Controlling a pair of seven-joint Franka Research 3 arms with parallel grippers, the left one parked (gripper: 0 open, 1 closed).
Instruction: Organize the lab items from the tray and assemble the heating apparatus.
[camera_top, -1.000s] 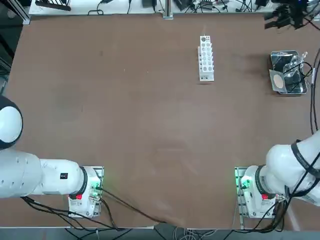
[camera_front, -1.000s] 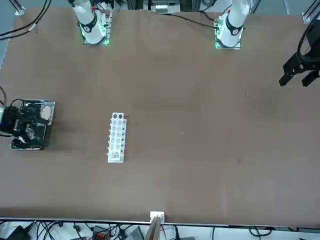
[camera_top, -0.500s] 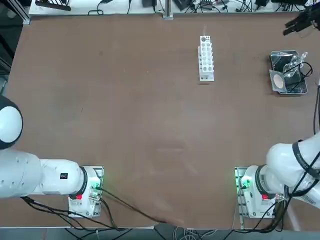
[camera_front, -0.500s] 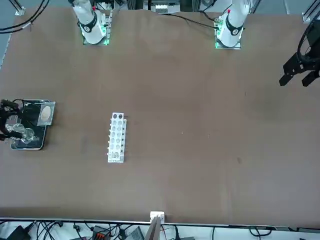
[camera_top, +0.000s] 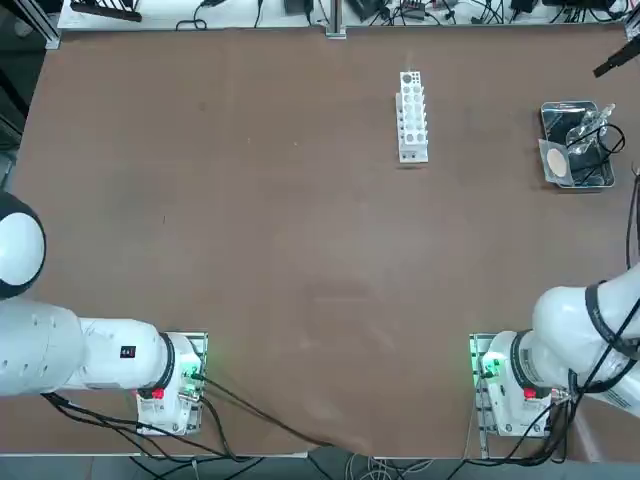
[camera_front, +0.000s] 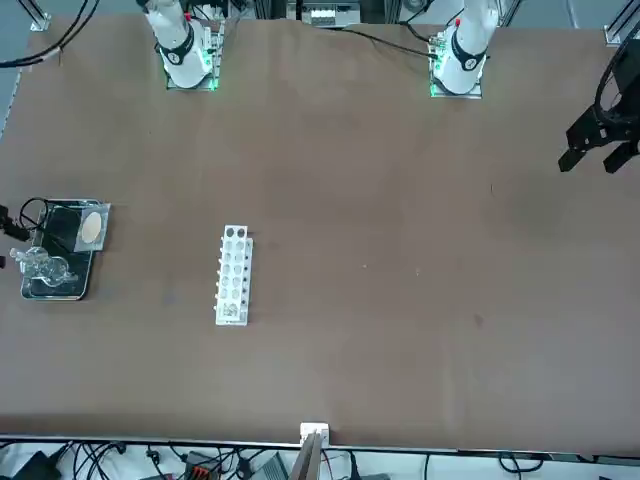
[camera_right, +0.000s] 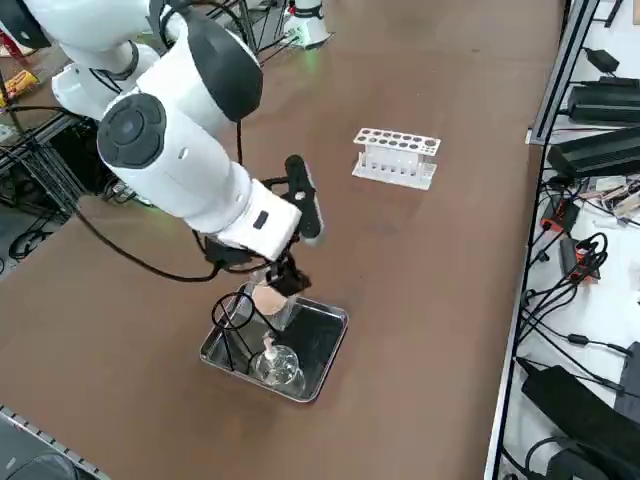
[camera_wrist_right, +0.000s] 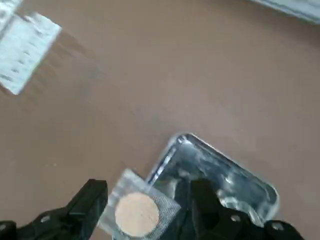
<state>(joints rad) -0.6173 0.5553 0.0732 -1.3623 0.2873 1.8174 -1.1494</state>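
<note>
Over at the robot's right edge of the counter (camera_top: 300, 250), the tray (camera_right: 325, 350) still carries all three items: glass burner (camera_right: 278, 368) at one end, wire tripod (camera_right: 236, 320) at the other, and the mesh square (camera_wrist_right: 136, 211) propped over the rim, its beige disc facing up. Nothing is out of the tray yet, so the task looks to be at its first pick.

Right hand (camera_wrist_right: 145, 212) hangs above the tray with fingers (camera_wrist_right: 90, 200) apart and nothing between them. In the wrist view the mesh sits right in the gap between the two fingers, with the tray's shiny floor just beyond it. So the mesh lies directly below the hand, nearer than the burner or tripod; a straight descent looks like the natural next move.

Tray's long axis runs roughly parallel to the white rack (camera_top: 411, 115), which stands well apart toward the counter's middle and plays no part here.

Risk as I read it: the mesh is tilted on the rim, so it may slide when touched.
</note>
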